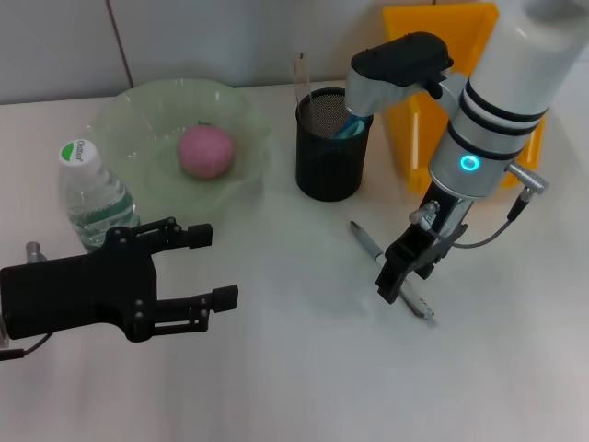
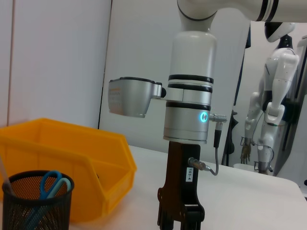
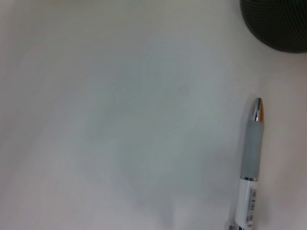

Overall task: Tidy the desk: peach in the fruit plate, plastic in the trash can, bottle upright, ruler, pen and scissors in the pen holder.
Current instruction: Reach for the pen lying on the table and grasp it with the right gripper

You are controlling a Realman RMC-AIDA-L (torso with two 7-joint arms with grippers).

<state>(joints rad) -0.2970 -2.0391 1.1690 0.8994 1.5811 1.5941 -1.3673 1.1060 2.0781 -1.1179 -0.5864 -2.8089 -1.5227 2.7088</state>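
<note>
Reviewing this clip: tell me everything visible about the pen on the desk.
The pen lies flat on the white desk, in front of the black mesh pen holder and apart from it. It has a chrome tip, a frosted grey grip and a white barrel with a printed label. The right gripper sits low over its middle, hiding part of the barrel; contact is unclear.

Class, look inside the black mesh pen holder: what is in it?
In the pen holder, blue-handled scissors and a clear ruler stand upright. The mesh wall hides their lower ends.

Black wire-mesh pen holder (image 1: 333,145), glossy yellow plastic bin (image 1: 440,55) — pen (image 3: 252,143) frosted, chrome-tipped.
</note>
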